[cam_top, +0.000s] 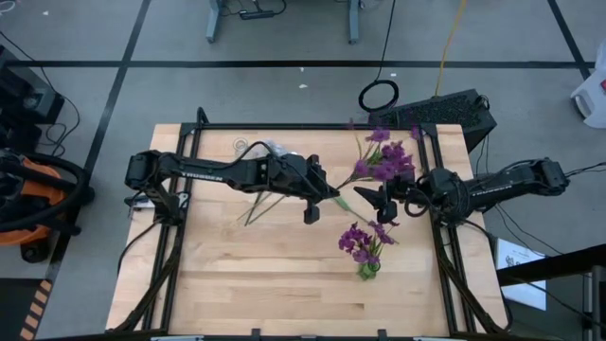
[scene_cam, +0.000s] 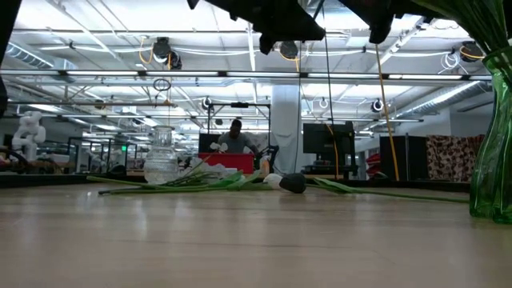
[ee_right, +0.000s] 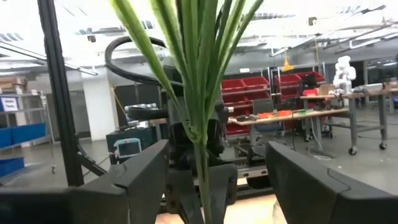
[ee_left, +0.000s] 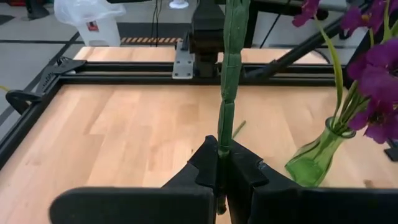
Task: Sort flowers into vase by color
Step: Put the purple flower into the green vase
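**Stem handover in the air: risks of a slip or a pull**

The left gripper (ee_left: 219, 163) has its fingers closed on a green stem (ee_left: 227, 74) of a purple flower (cam_top: 383, 163), and the stem stands up out of the pinch. The right gripper (cam_top: 386, 206) faces it very near, above the middle of the counter (cam_top: 237, 284). Its fingers (ee_right: 146, 171) are spread wide, and the stalk and leaves hang between them without touching.

The first risk, I think, is timing. If the left fingers release before the right fingers close, the stem falls to the counter. If both grip and one arm moves, the thin stem can bend or the blossom can tear.

The second risk is the green vase (cam_top: 367, 270), which stands on the counter, lower than the right fingers and off to one side, and already holds purple flowers (cam_top: 360, 242). A low sweep can knock it over.

Other stems (cam_top: 260, 204) lie under the left arm, near a clear vase (scene_cam: 162, 157), so a dropped flower can mix with them.
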